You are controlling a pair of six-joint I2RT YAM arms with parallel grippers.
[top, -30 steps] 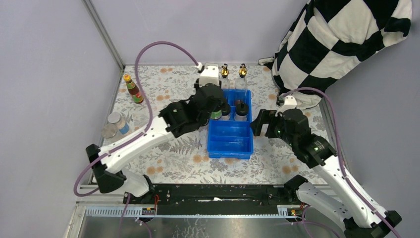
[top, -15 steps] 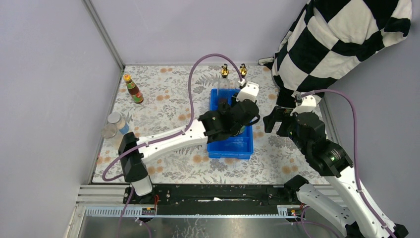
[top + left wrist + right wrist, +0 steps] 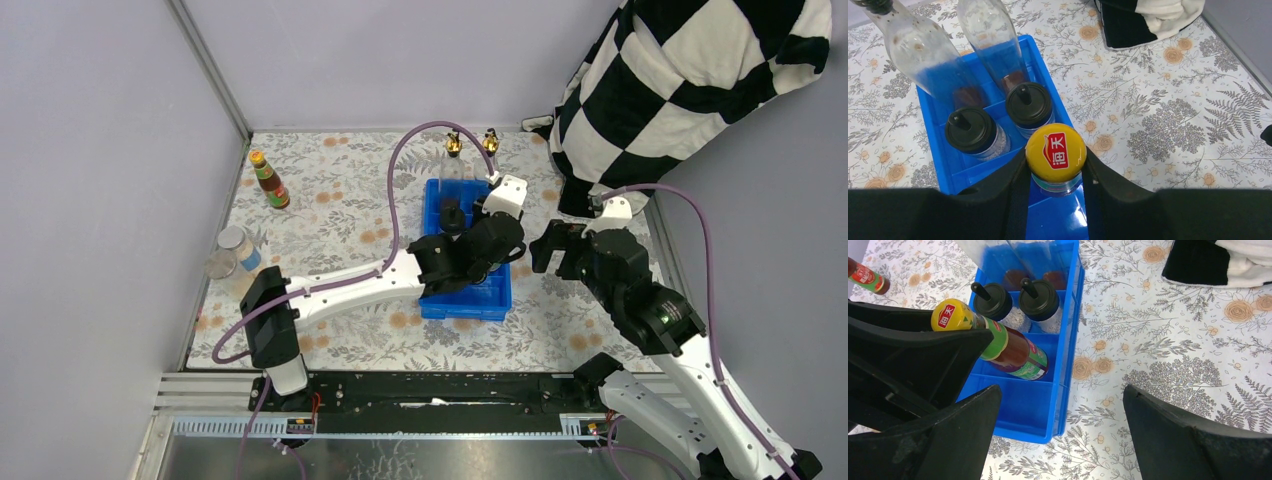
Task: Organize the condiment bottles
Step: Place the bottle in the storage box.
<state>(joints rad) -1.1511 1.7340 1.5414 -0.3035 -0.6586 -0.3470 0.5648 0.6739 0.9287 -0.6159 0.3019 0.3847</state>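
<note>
My left gripper [image 3: 470, 262] [image 3: 1054, 161] is shut on a slim dark sauce bottle [image 3: 1010, 349], gripping just below its yellow cap [image 3: 1056, 151]. It holds the bottle tilted in the middle compartment of the blue tray [image 3: 466, 312]. Two squat black-capped bottles [image 3: 970, 131] [image 3: 1029, 103] stand in the compartment behind it. Two tall clear gold-spouted bottles [image 3: 453, 146] [image 3: 490, 143] stand at the tray's back. The second sauce bottle [image 3: 268, 181] stands at far left. Two silver-lidded jars [image 3: 231, 240] [image 3: 220, 266] stand near the left wall. My right gripper [image 3: 548, 246] [image 3: 1060, 432] is open and empty just right of the tray.
A black-and-white checkered cloth [image 3: 690, 90] hangs over the table's back right corner. Grey walls close the left and back sides. The tray's front compartment [image 3: 1018, 412] holds nothing. The left arm's purple cable [image 3: 400, 170] arches over the table behind the tray.
My left gripper has carried the sauce bottle from above the tray's back left to over its middle compartment. My right gripper has shifted slightly right and away from the tray.
</note>
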